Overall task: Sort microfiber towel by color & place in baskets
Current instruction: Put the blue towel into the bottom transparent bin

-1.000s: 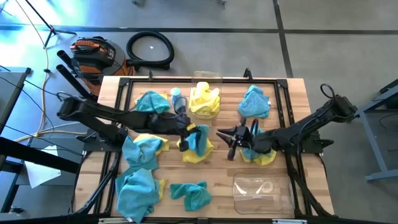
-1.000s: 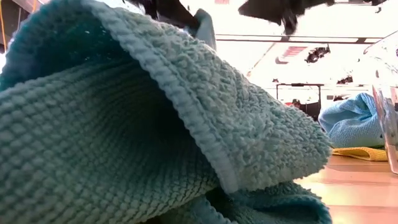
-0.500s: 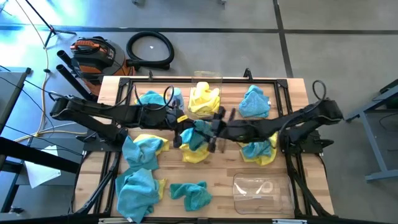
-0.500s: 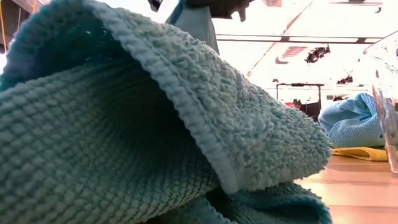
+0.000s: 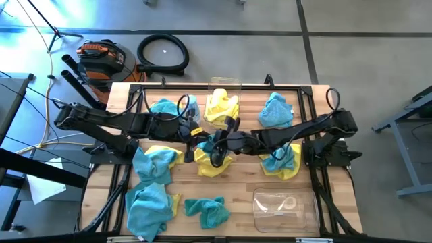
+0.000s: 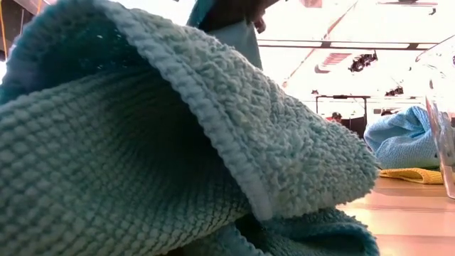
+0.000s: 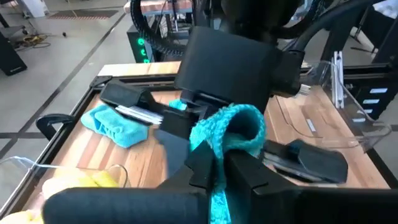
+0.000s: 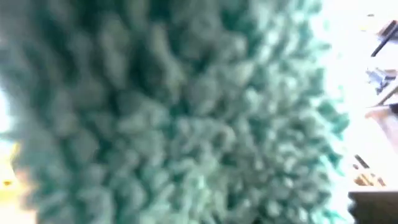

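Observation:
My left gripper (image 7: 221, 174) is at the table's middle (image 5: 202, 140), shut on a teal towel (image 5: 214, 143). The towel's lower part hangs over a yellow towel (image 5: 214, 166). My right gripper (image 5: 221, 144) faces it from the right and is nearly shut. Its two fingers (image 7: 134, 104) stand on either side of the towel's raised fold (image 7: 235, 127). The right wrist view is filled with teal cloth (image 8: 186, 112). One clear basket (image 5: 233, 86) at the far middle holds yellow towels (image 5: 221, 108). The other clear basket (image 5: 285, 206) stands near the right. My left gripper pinches the teal towel between its two fingers (image 7: 252, 177), just below a bunched fold (image 7: 217, 146) that loops up past the fingertips. The fingers come level from the table's left. The cloth hangs slack below the hold (image 6: 238, 35). I cannot tell whether my right gripper touches the towel.
Loose teal towels lie at the far left (image 5: 165, 109), far right (image 5: 275, 111), near left (image 5: 152, 202) and near middle (image 5: 206, 210). A teal towel on a yellow one lies at the right (image 5: 280, 162). A small bottle (image 5: 192, 106) stands beside the far basket. A big teal towel (image 6: 142, 142) blocks the low view.
My right gripper has moved toward the table's left, from beside the right-hand towel pile up to the teal towel in my left gripper. My left gripper has kept its hold, and the towel now hangs a little higher over the yellow one.

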{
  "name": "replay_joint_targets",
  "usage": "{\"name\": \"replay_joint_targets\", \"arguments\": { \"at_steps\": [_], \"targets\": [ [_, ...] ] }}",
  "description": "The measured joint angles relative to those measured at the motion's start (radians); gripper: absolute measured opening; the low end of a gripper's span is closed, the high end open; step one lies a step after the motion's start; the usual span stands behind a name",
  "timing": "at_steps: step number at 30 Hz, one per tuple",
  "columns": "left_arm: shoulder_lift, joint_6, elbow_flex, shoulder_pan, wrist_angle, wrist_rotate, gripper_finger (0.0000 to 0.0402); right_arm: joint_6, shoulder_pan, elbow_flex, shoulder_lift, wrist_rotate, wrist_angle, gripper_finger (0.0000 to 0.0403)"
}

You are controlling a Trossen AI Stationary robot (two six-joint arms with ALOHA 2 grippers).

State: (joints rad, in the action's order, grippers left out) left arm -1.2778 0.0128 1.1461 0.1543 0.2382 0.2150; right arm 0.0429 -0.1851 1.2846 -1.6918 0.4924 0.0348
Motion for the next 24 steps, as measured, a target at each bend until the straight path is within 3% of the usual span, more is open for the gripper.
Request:
{"name": "replay_joint_targets", "arguments": {
  "at_steps": [12, 17, 24],
  "targets": [
    [0.0, -0.018, 0.0, -0.001, 0.183, 0.053, 0.0122, 0.355, -0.108, 0.0, 0.157, 0.058, 0.32, 0.0007],
    [0.001, -0.064, -0.034, -0.002, 0.272, 0.057, 0.0128, 0.578, -0.202, 0.0, 0.282, 0.061, 0.471, 0.0003],
    [0.005, -0.203, -0.232, -0.001, 0.22, 0.057, 0.0129, 0.943, -0.397, 0.058, 0.367, 0.13, 0.794, 0.0001]
  ]
}}
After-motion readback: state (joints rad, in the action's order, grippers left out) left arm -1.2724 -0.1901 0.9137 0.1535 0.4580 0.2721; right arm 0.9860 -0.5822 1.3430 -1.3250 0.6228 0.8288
